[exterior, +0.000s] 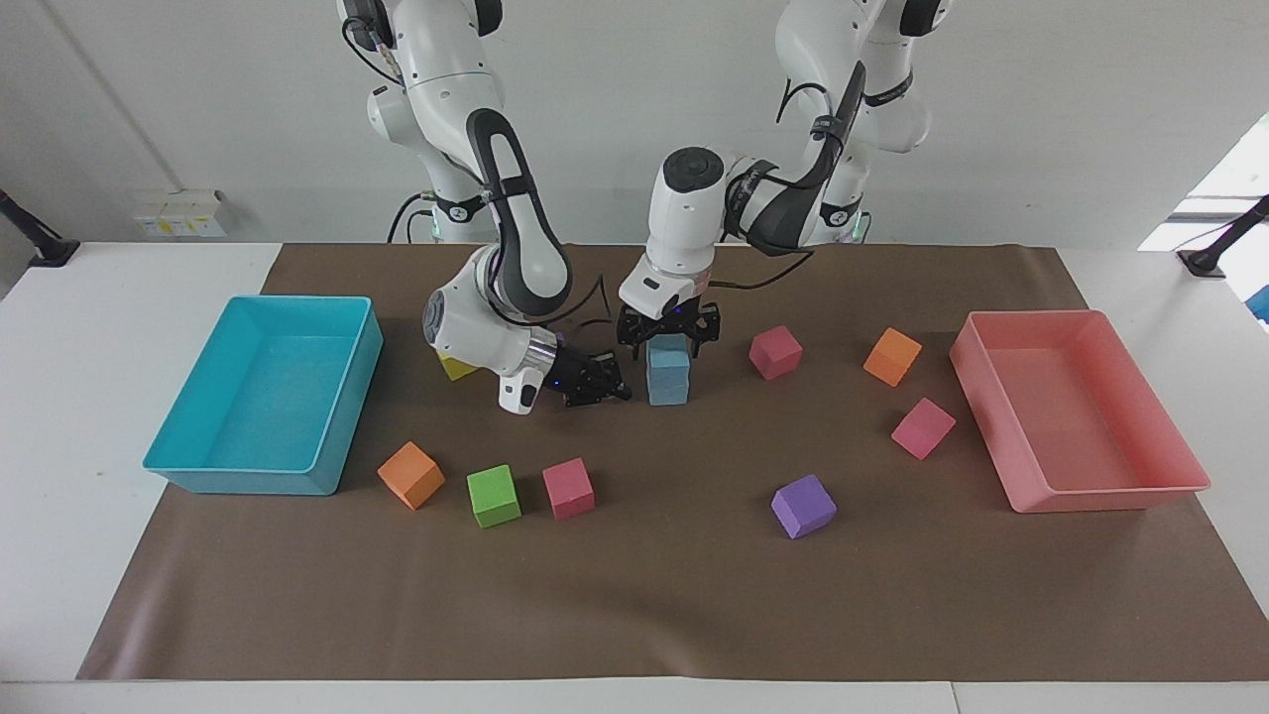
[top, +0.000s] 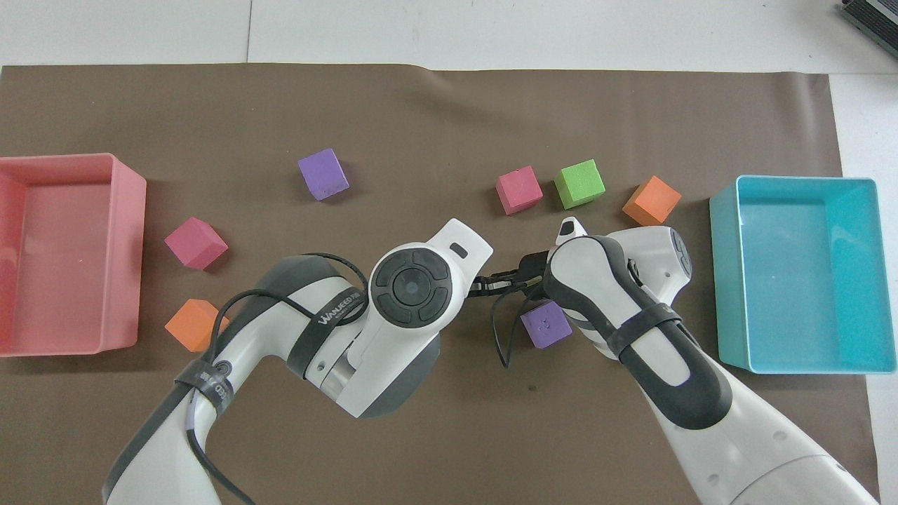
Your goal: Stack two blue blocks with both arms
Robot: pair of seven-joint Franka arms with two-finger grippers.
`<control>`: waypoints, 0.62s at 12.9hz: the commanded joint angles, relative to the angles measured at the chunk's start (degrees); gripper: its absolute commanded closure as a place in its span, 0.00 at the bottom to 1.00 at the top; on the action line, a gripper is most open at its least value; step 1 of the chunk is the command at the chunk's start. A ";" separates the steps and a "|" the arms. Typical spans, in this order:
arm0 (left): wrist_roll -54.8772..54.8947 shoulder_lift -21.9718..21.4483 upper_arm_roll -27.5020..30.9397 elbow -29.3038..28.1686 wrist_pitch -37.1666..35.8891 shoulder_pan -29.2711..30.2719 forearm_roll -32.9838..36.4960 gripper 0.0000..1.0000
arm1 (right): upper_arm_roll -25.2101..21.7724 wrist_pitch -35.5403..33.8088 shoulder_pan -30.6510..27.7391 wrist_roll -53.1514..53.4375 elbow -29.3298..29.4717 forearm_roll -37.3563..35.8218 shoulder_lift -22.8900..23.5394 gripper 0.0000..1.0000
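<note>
Two blue blocks [exterior: 668,369] stacked mid-mat, nearer robots than purple cube [exterior: 803,506]. Left gripper [exterior: 667,335] just over top block, jaws spread, released. Right gripper [exterior: 595,380] beside stack, clenched, empty. Blocks look light, foam-like, matte, grippy; pinch flat opposite faces.

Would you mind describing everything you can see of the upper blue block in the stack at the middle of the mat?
The upper blue block is a small matte light-blue cube that looks like foam. It sits upright and squarely on the lower blue block, edges roughly aligned, forming a two-high stack on the brown mat. The left gripper hangs right over it, open, its fingers at either side of its top. The right gripper is shut beside the stack. The overhead view hides the block under the left arm.
</note>
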 commanded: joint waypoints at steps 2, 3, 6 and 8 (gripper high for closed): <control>4.66 -7.13 0.90 0.14 -5.18 2.35 0.52 0.00 | 0.16 0.22 -1.11 -2.53 -0.15 0.25 -0.78 1.00; 8.26 -8.98 0.90 -0.21 -8.50 4.63 0.52 0.00 | 0.07 0.22 -1.20 -2.19 0.11 -1.24 -1.31 1.00; 21.09 -12.16 0.99 -1.26 -14.94 12.19 0.52 0.00 | -0.36 0.22 -1.72 -1.57 0.90 -5.37 -2.63 1.00; 27.59 -14.87 0.99 -2.67 -15.82 17.20 0.43 0.00 | -0.37 0.22 -2.78 -1.13 0.99 -6.52 -3.42 0.01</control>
